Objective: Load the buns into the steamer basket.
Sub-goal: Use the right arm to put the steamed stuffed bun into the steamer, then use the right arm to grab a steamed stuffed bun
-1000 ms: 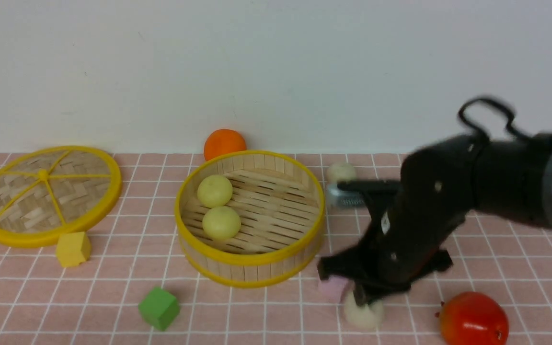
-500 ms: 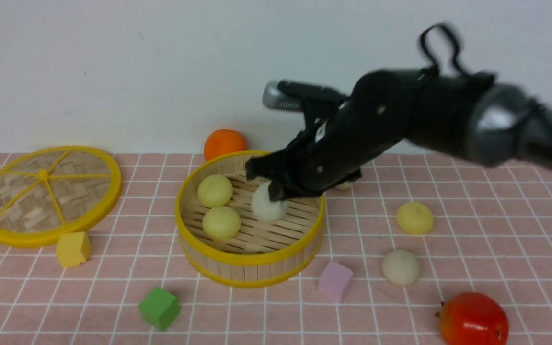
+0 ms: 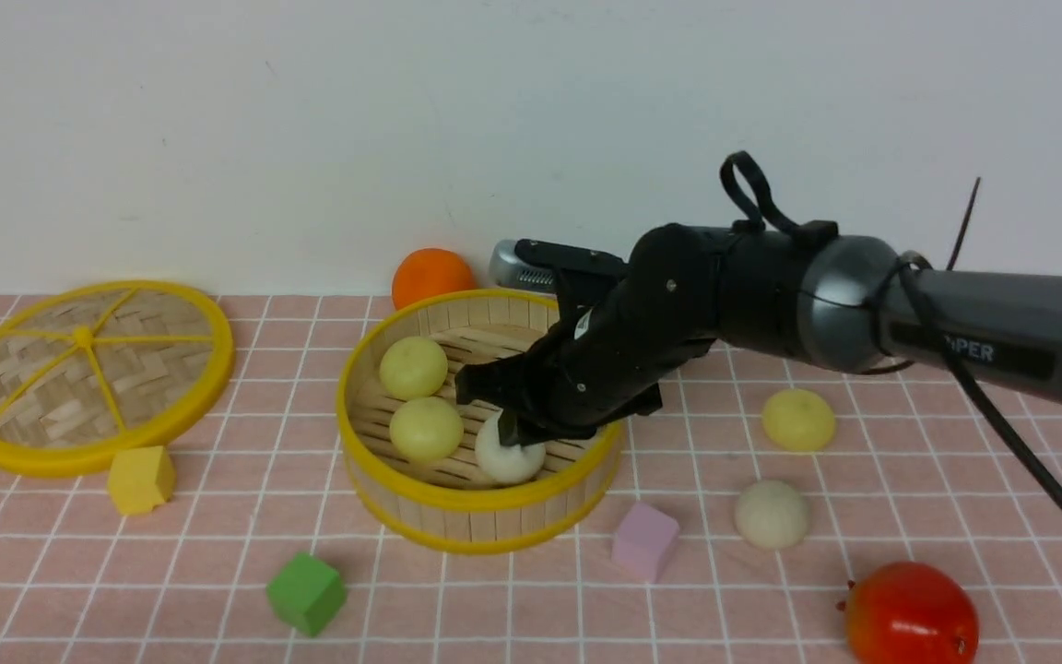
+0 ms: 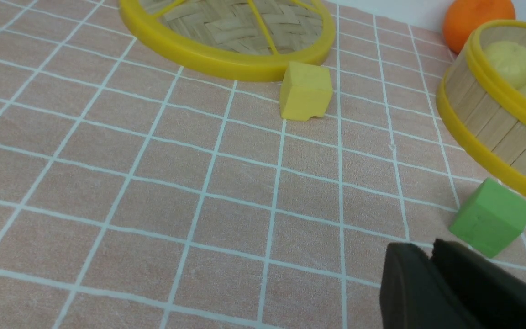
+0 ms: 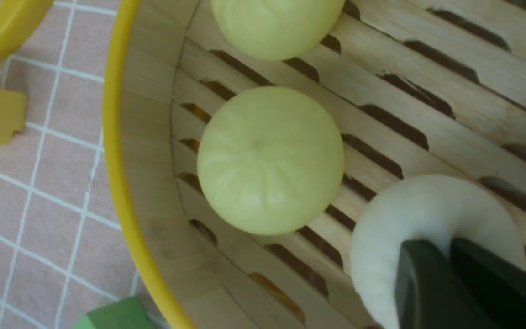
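Off-white bun [image 3: 505,458] is seen inside the steamer basket [image 3: 485,521] beside two pale yellow buns [image 3: 426,429], the right gripper [image 3: 520,435] set on it, clamped or released cannot be told, the left gripper [image 4: 429,274] is empty

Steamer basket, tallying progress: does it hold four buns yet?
No, the steamer basket holds three: two pale yellow buns and one off-white bun.

Matte black right tool [image 3: 514,433], glossy black arm [image 3: 678,304], grey collar [image 3: 849,295], looped cable [image 3: 748,189], white lettering [image 3: 969,350]
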`<act>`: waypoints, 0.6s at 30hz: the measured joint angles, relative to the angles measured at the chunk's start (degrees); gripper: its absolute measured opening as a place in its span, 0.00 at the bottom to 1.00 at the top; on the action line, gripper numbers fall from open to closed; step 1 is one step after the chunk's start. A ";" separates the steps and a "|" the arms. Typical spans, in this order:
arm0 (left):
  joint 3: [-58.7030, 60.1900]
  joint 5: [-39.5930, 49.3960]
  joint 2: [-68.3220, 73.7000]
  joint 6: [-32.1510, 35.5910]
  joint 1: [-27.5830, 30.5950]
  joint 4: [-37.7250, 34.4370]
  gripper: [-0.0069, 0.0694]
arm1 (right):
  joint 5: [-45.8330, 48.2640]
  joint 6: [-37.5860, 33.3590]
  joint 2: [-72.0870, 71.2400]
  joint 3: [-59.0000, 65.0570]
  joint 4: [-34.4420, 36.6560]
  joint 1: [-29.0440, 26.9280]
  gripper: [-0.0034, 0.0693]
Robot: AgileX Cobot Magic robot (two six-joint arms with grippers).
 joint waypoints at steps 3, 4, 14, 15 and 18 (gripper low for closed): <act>0.00 0.00 0.00 0.00 0.00 0.00 0.24 | 5.22 0.00 -2.33 -1.28 -2.97 -0.14 0.43; 0.00 0.00 0.00 0.00 0.00 0.00 0.24 | 7.04 0.00 -3.25 -1.77 -3.98 -0.30 0.48; 0.00 0.00 0.00 0.00 0.00 0.00 0.26 | 22.55 7.45 -17.46 3.54 -18.03 -5.07 0.60; 0.00 0.00 0.00 0.00 0.00 0.00 0.26 | 22.34 8.69 -17.65 6.50 -18.76 -6.19 0.56; 0.00 0.00 0.00 0.00 0.00 0.00 0.26 | 19.19 10.56 -16.93 13.75 -19.21 -8.93 0.47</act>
